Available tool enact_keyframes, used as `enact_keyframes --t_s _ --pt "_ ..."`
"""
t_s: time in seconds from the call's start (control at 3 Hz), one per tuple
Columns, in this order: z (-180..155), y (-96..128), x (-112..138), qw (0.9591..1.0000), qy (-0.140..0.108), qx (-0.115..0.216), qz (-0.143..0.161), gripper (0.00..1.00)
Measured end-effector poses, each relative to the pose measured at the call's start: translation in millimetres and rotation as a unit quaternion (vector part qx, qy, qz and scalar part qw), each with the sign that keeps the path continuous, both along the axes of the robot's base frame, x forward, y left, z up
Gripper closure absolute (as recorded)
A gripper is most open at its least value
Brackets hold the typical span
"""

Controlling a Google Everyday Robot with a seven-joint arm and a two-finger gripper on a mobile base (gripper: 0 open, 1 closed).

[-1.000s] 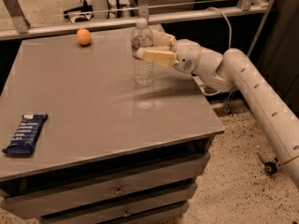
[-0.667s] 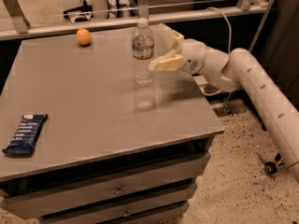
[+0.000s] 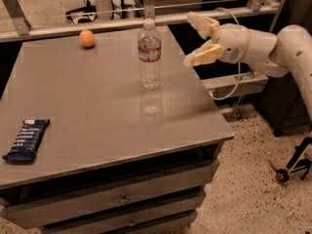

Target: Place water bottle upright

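Observation:
The water bottle [image 3: 149,54] stands upright on the grey table top [image 3: 97,111], toward its back right. It is clear and ribbed, with a white cap and a label band around its upper part. My gripper [image 3: 195,39] is to the right of the bottle, apart from it, over the table's right edge. It is open and empty, with one cream finger [image 3: 201,22] high and the other low.
An orange [image 3: 87,38] lies at the back of the table. A dark blue snack bar [image 3: 27,139] lies near the front left edge. Drawers sit under the table top. A metal rail runs behind the table, and a wheeled stand [image 3: 292,165] is on the floor at right.
My gripper has pulled away to the right. The bottle stays standing upright on the table.

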State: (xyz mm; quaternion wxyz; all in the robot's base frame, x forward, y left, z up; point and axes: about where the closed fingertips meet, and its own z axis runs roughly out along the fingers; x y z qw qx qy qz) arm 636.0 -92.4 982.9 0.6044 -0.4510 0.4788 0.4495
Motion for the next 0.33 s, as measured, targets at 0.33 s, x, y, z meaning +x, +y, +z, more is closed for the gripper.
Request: enact_keyframes --t_s 0.33 --pt "2.5 -6.2 -0.1 1.0 -0.002 -0.002 -0.001 0.0"
